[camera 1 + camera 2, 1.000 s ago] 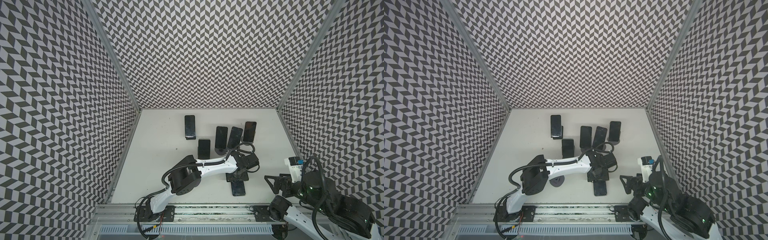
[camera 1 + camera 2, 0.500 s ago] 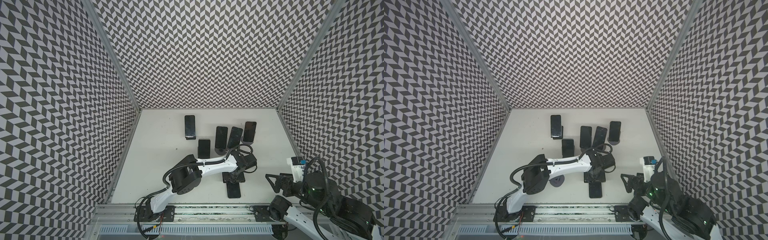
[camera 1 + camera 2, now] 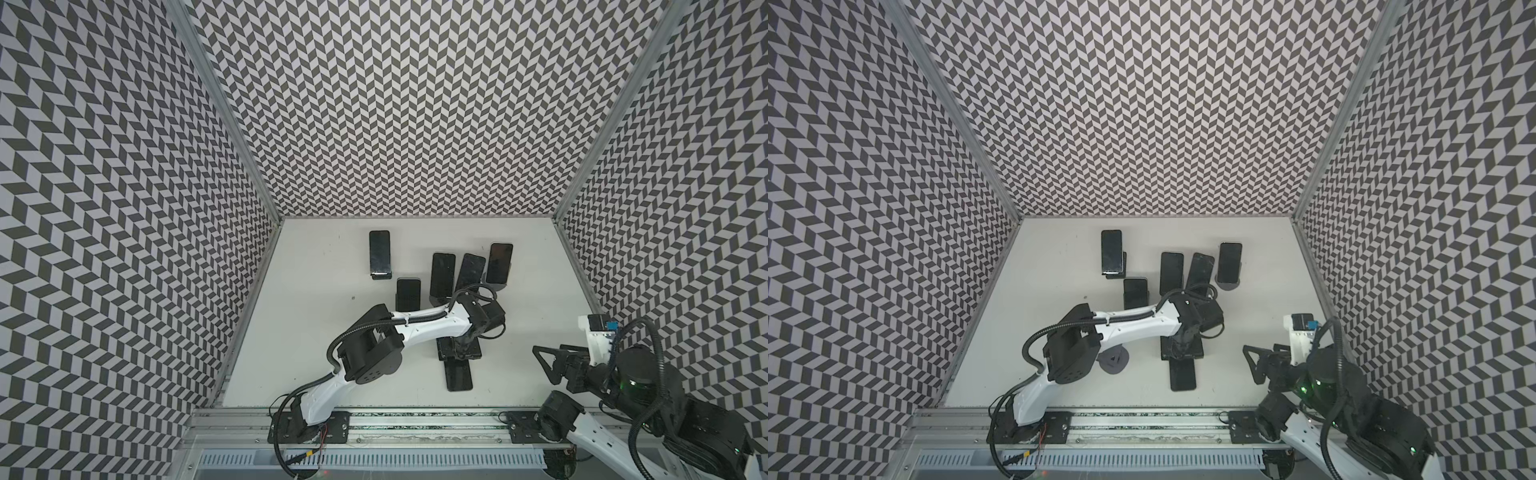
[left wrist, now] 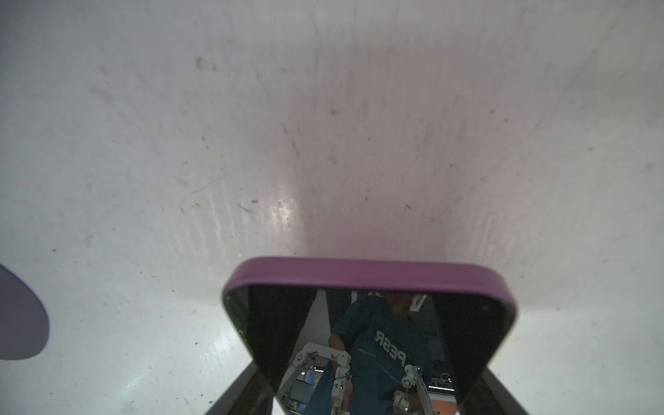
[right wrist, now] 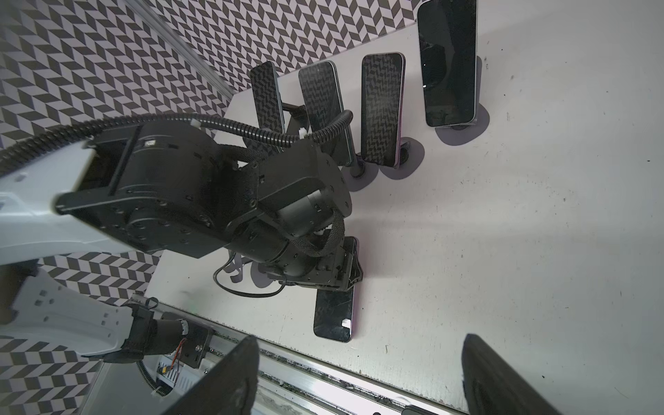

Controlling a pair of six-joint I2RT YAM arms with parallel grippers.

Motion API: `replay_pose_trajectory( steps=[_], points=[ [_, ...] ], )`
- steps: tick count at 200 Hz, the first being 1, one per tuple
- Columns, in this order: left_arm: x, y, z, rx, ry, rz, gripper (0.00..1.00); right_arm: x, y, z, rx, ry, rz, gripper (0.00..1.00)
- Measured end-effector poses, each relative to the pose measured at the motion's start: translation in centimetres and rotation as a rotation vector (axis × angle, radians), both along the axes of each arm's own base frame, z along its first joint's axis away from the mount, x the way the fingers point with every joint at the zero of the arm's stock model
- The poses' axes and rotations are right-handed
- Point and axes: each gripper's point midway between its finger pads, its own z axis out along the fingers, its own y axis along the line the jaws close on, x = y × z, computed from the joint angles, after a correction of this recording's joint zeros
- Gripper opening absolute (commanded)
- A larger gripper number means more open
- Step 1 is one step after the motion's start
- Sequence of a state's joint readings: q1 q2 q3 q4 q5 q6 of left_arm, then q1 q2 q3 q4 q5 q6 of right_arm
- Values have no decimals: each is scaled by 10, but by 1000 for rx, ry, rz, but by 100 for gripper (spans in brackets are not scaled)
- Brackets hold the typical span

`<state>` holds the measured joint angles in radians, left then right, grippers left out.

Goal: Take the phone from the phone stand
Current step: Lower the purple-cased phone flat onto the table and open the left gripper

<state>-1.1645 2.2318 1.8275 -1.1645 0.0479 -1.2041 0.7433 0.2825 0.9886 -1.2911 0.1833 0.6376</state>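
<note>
**Phone off the stands, clamped low at the front of the table**

Along the left, white table [image 3: 316, 332] beneath chevron walls. Toward the back, dark phones propped on stands: a far-left phone [image 3: 379, 254] nearest the back wall, then a shorter phone [image 3: 408, 294] in front of it, partly hidden by the left arm. Under that arm's elbow, in a top view, a grey round stand base [image 3: 1113, 359].

Reaches across the middle with the left arm. Grips the purple-edged phone [image 3: 459, 374] with the left gripper [image 3: 459, 352], jaws clenched on the end nearer the stands, screen up, long side pointing at the front rail. Holds it flat and low, in front of the propped phones and apart from every stand; resting on the table or just above it, cannot tell. In the left wrist view, purple rim and glossy screen close under the camera.

Behind the gripper, three more propped phones side by side: a middle phone [image 3: 442, 279], a tilted phone [image 3: 469, 272], a right-end phone [image 3: 498, 262].

Holds the right gripper [image 5: 359, 337] over the front right corner, fingers [image 5: 233, 377] spread wide with nothing between them, well apart from the held phone.
</note>
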Motion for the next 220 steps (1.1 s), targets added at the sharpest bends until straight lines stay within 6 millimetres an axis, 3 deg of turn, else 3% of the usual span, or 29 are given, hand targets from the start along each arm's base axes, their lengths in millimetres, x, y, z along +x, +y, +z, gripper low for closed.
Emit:
replay_pose_trajectory(
  steps=[50, 220],
  points=[
    [-4, 1, -13, 19, 37, -7, 70, 2, 2, -4, -2, 0, 0, 88],
    [-9, 1, -17, -5, 79, 7, 84, 3, -2, -2, -26, -62, 12, 89]
  ],
)
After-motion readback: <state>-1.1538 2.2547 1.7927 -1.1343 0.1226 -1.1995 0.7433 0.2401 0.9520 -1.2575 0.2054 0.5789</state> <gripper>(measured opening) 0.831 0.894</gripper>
